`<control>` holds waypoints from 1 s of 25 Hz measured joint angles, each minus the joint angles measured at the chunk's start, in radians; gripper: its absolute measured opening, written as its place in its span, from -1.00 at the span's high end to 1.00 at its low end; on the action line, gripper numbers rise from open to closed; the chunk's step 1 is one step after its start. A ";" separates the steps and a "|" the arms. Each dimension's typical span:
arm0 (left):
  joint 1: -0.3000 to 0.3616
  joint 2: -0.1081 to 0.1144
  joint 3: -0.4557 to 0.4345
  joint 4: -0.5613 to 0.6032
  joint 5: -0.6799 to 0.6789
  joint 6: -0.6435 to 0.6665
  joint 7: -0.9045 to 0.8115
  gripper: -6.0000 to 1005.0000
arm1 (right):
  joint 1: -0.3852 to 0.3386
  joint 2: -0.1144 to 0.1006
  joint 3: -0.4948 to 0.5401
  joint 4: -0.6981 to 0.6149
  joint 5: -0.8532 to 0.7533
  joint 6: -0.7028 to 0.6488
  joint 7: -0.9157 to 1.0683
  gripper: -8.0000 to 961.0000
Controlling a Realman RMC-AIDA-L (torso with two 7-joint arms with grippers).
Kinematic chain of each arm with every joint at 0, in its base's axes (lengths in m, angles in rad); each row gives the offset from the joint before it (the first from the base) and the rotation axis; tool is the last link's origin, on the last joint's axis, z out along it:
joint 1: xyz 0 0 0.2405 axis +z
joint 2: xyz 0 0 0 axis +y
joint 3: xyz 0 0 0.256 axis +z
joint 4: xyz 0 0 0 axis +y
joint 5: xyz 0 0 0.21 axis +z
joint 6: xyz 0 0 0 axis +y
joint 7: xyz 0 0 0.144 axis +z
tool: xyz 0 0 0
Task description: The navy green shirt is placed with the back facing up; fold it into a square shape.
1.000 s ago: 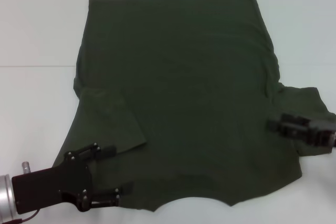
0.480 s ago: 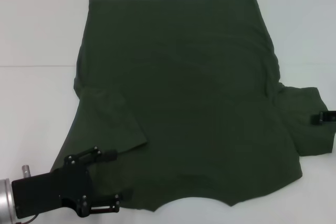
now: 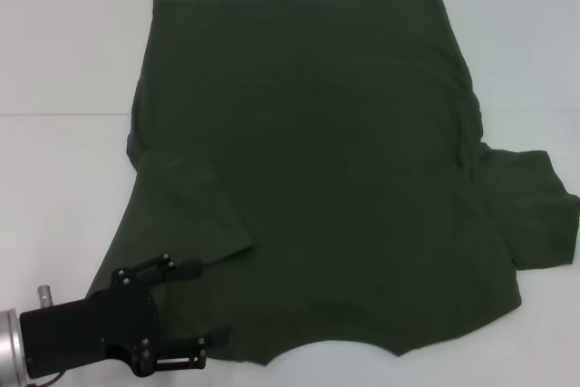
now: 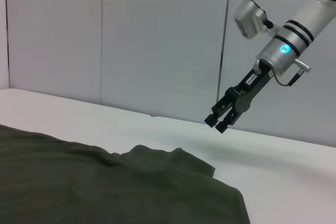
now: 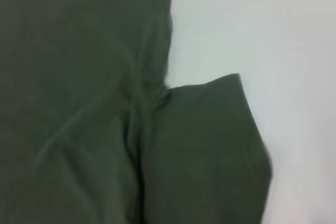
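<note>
The navy green shirt (image 3: 326, 160) lies flat on the white table, plain side up, collar toward me and hem at the far side. Its left sleeve (image 3: 186, 206) is folded in over the body. Its right sleeve (image 3: 530, 210) lies spread out to the right and also shows in the right wrist view (image 5: 205, 145). My left gripper (image 3: 201, 307) is open at the near left, its fingers over the shirt's shoulder edge. My right gripper (image 4: 217, 124) is out of the head view; the left wrist view shows it raised in the air beyond the right sleeve (image 4: 163, 158).
The white table (image 3: 63, 178) has a seam line running across it at the left. Bare table lies on both sides of the shirt and beyond the hem. A pale panelled wall (image 4: 131, 35) stands behind the table.
My right gripper has pulled back off the right sleeve and left the head view to the right. My left gripper has stayed in place. The shirt has not moved.
</note>
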 joint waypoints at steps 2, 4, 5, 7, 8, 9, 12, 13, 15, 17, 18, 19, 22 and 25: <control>0.000 -0.001 0.000 0.000 0.000 -0.003 0.001 -0.86 | 0.008 0.003 -0.004 0.017 -0.013 0.019 0.008 -0.93; 0.001 -0.002 0.000 -0.001 0.000 -0.005 0.007 -0.86 | 0.018 0.006 -0.006 0.041 -0.022 0.036 0.010 -0.93; 0.001 -0.003 0.000 -0.002 0.001 -0.005 0.009 -0.86 | 0.022 0.006 -0.010 0.055 -0.025 0.046 0.010 -0.93; 0.001 -0.005 0.000 -0.003 0.001 -0.006 0.012 -0.86 | 0.030 0.006 -0.021 0.087 -0.027 0.068 0.011 -0.93; 0.001 -0.006 0.000 -0.004 0.001 -0.006 0.012 -0.86 | 0.033 0.004 -0.027 0.104 -0.027 0.080 0.011 -0.93; 0.001 -0.006 -0.001 -0.004 0.001 -0.005 0.012 -0.86 | 0.034 0.002 -0.030 0.118 -0.027 0.090 0.012 -0.92; 0.001 -0.005 -0.006 -0.005 0.001 -0.001 0.012 -0.86 | 0.037 -0.003 -0.031 0.153 -0.028 0.125 0.012 -0.92; 0.002 -0.005 -0.007 -0.005 0.001 -0.001 0.012 -0.86 | 0.037 -0.003 -0.031 0.162 -0.026 0.136 0.011 -0.92; 0.004 -0.005 -0.007 -0.006 0.001 -0.001 0.012 -0.86 | 0.039 -0.002 -0.031 0.180 -0.023 0.155 0.007 -0.92; 0.004 -0.005 -0.007 -0.006 0.001 -0.001 0.012 -0.86 | 0.045 -0.001 -0.031 0.206 -0.022 0.175 0.004 -0.92; 0.004 -0.005 -0.008 -0.006 0.001 -0.001 0.012 -0.86 | 0.048 -0.001 -0.031 0.222 -0.022 0.184 0.003 -0.92; 0.005 -0.005 -0.008 -0.006 0.001 -0.002 0.012 -0.86 | 0.052 -0.002 -0.031 0.238 -0.021 0.192 0.003 -0.92; 0.006 -0.005 -0.008 -0.006 0.001 -0.005 0.012 -0.86 | 0.057 -0.003 -0.031 0.257 -0.021 0.212 0.002 -0.93; 0.006 -0.005 -0.009 -0.007 0.001 -0.006 0.012 -0.86 | 0.058 -0.001 -0.028 0.267 -0.021 0.228 0.002 -0.93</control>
